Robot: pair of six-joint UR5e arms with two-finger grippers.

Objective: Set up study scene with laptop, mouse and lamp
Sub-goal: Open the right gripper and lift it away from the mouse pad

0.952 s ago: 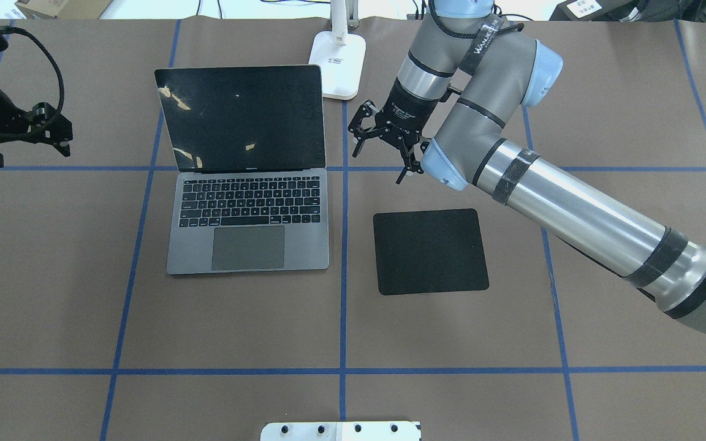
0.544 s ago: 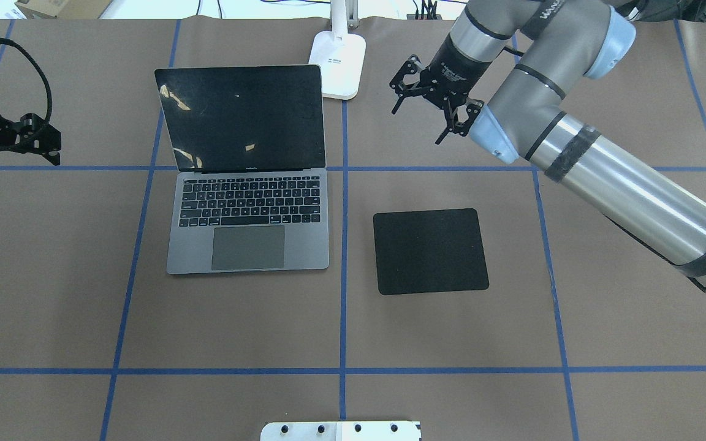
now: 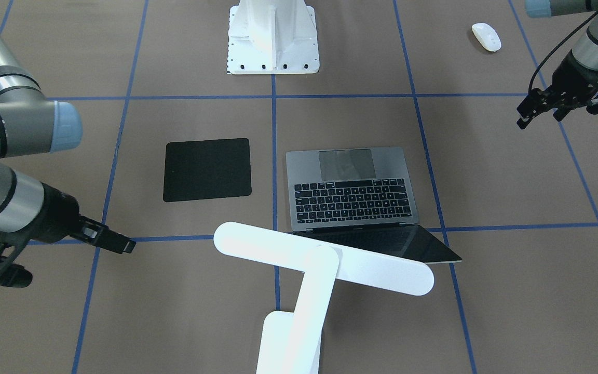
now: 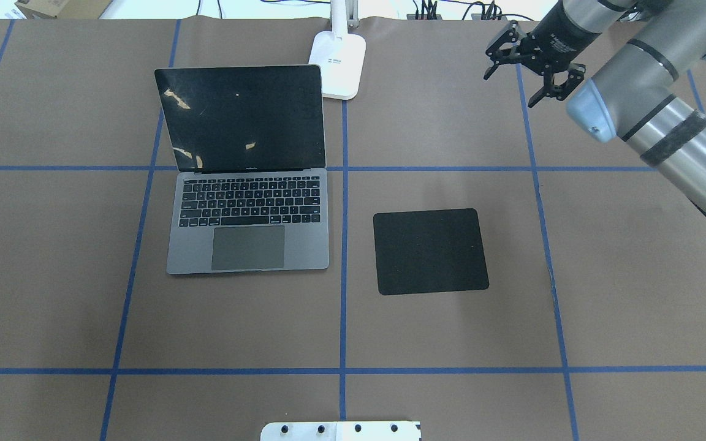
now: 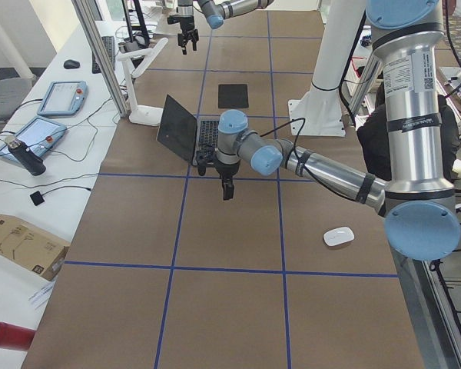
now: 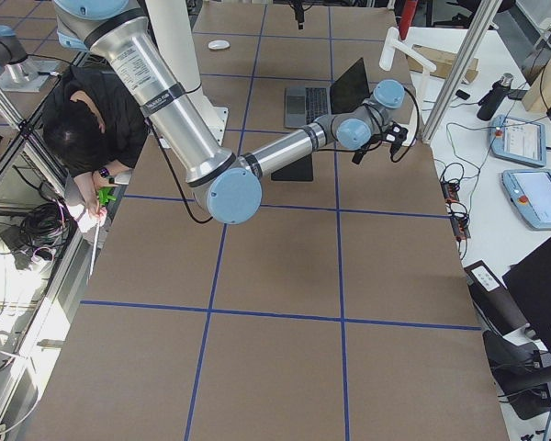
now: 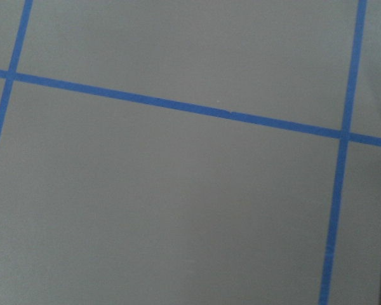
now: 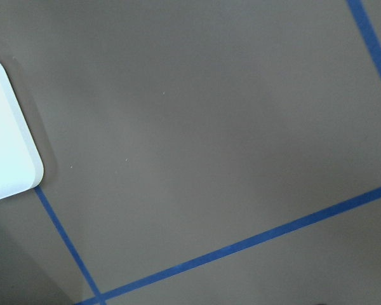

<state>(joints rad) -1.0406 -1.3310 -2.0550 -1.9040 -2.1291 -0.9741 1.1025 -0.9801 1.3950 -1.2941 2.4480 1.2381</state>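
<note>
Open laptop (image 4: pixel 247 202) on tabletop (image 4: pixel 236 324), lamp (image 3: pixel 322 259) behind it, mouse (image 3: pixel 486 37) well apart, left gripper (image 3: pixel 540 118) jaws apart, right gripper (image 4: pixel 510 90) jaws apart

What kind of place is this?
Most likely a robot testing lab: a big robot arm reaches over a table marked with blue tape, and control screens lie on the side bench.
</note>
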